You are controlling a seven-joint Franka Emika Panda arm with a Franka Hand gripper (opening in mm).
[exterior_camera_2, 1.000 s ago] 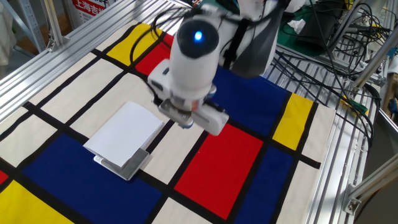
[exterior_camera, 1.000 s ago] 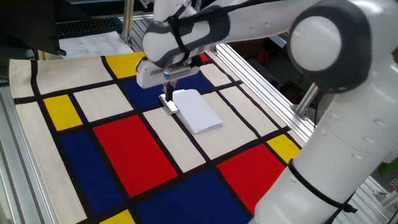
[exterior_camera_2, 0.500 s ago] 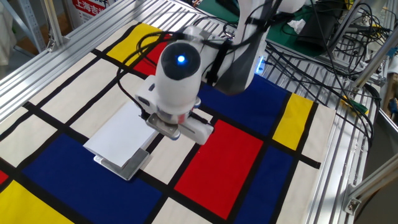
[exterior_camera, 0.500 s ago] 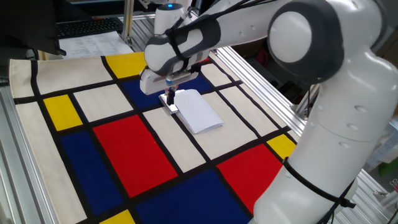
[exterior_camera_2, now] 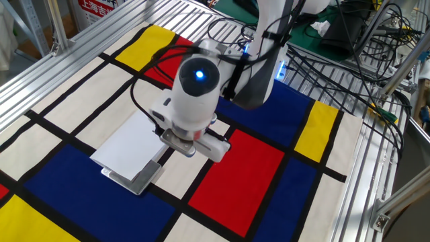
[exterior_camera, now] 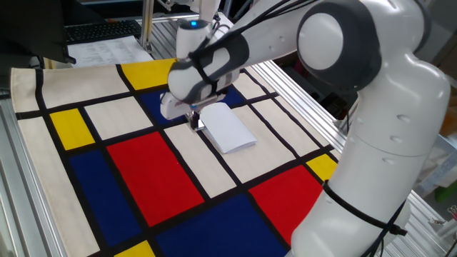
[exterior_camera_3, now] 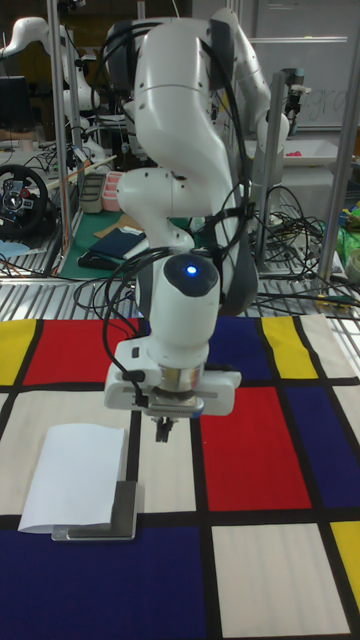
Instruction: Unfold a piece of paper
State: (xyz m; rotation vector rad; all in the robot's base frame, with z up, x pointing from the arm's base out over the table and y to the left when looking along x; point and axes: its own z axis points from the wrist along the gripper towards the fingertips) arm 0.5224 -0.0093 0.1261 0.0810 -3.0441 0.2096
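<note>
Pincer [exterior_camera_3: 162,430] of dark metal, pointing straight down from a smooth, rounded white plastic wrist with a glowing blue light on top; fingers close together with nothing between them, though whether fully pressed together cannot be told. Hanging just above the cloth, right beside the near edge of the thin, plain white, rectangular piece of paper [exterior_camera_3: 75,475], apparently not touching it. In one fixed view, pincer tip [exterior_camera: 194,121] at the upper-left corner of the sheet [exterior_camera: 228,127]; in the other fixed view, pincer [exterior_camera_2: 176,149] largely hidden under the wrist, next to the sheet's [exterior_camera_2: 132,143] right edge.

Paper folded, lying flat, smooth and blank, resting on a cream panel near the middle of the cloth, with a thin flat grey slab [exterior_camera_3: 124,509] showing from beneath its lower edge and one side.

Tabletop covered by a flat woven cloth [exterior_camera: 139,178] in a Mondrian-style grid: red, deep blue, yellow and cream rectangles divided by black bands. Ribbed silver aluminium rails [exterior_camera_2: 60,64] framing the cloth.

Bulky glossy white robot arm [exterior_camera: 371,128] with grey joints arching over the scene. Tangle of black cables [exterior_camera_2: 349,47] behind the tabletop.
</note>
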